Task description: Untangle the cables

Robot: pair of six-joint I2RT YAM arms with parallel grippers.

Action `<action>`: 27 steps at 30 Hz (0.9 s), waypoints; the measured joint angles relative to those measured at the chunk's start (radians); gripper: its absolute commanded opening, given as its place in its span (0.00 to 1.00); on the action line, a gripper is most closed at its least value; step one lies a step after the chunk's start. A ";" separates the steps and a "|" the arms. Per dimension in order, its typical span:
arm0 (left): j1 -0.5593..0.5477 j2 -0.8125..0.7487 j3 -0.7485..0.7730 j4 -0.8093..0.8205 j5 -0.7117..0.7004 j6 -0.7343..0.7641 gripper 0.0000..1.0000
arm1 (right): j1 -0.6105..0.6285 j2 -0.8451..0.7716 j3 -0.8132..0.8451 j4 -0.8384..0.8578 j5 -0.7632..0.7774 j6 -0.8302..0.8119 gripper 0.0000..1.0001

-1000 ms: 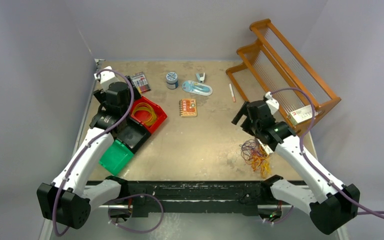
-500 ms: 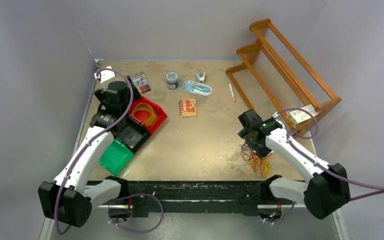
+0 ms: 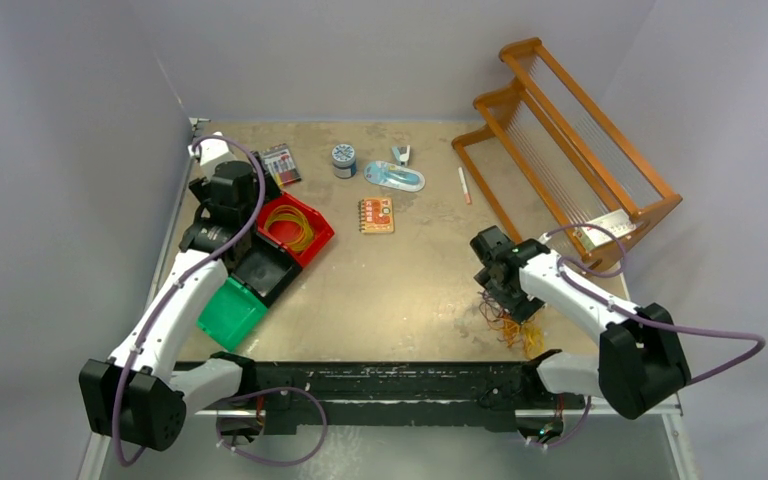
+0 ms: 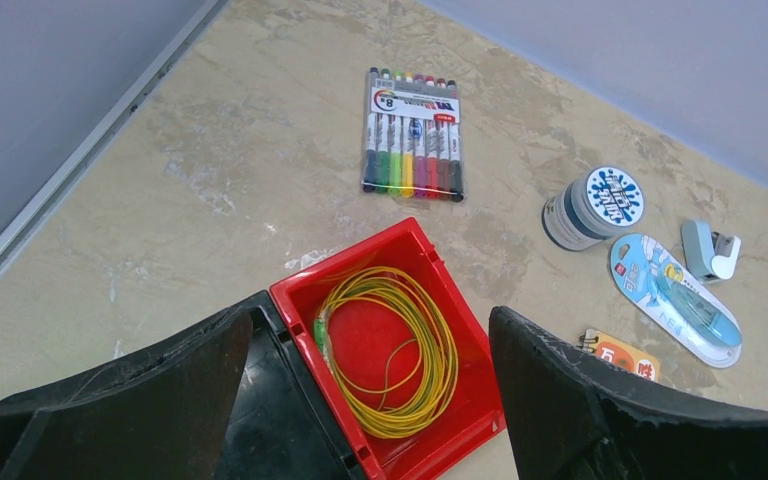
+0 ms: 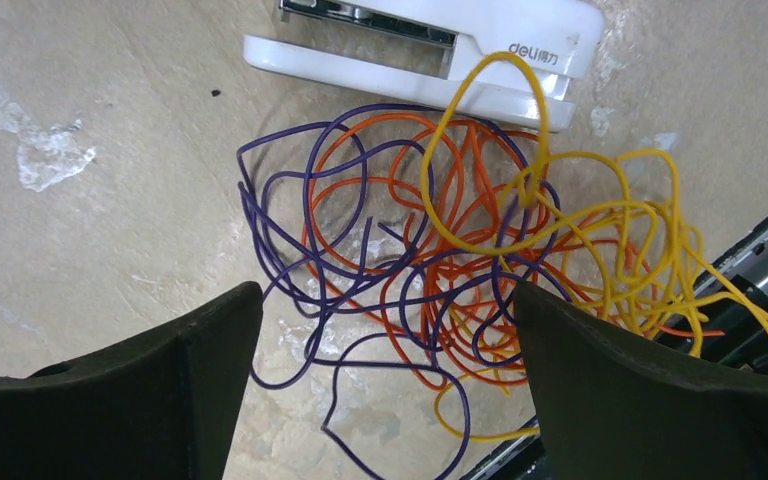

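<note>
A tangle of dark purple, orange and yellow cables [image 3: 510, 320] lies on the table near the front right edge. In the right wrist view the cables [image 5: 460, 250] spread between my fingers, purple loops to the left and yellow to the right. My right gripper [image 3: 501, 292] [image 5: 385, 305] is open and empty, just above the tangle. A coil of yellow-green cable [image 4: 447, 358] lies in a red bin [image 4: 340, 258] [image 3: 322, 237]. My left gripper [image 3: 232, 205] [image 4: 365, 330] is open and empty above that bin.
A white stapler [image 5: 430, 50] lies against the tangle's far side. A black rail [image 5: 760, 270] borders the table beside it. Black [image 3: 265, 272] and green [image 3: 230, 312] bins, markers [image 4: 412, 133], a jar [image 4: 592, 207], a notepad [image 3: 376, 215] and a wooden rack [image 3: 570, 150] are around.
My right arm has swung toward the near edge and lowered its gripper over the tangle. The left arm and the cables have not moved.
</note>
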 measured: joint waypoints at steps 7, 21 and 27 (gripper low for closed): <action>0.010 0.011 0.000 0.000 0.019 -0.007 0.87 | 0.000 -0.023 -0.096 0.154 -0.063 -0.074 0.63; 0.021 0.017 0.000 0.000 0.029 -0.023 0.86 | 0.000 -0.063 -0.112 0.406 -0.172 -0.344 0.22; 0.031 0.017 0.000 0.000 0.030 -0.023 0.86 | 0.002 -0.033 -0.091 0.553 -0.290 -0.507 0.18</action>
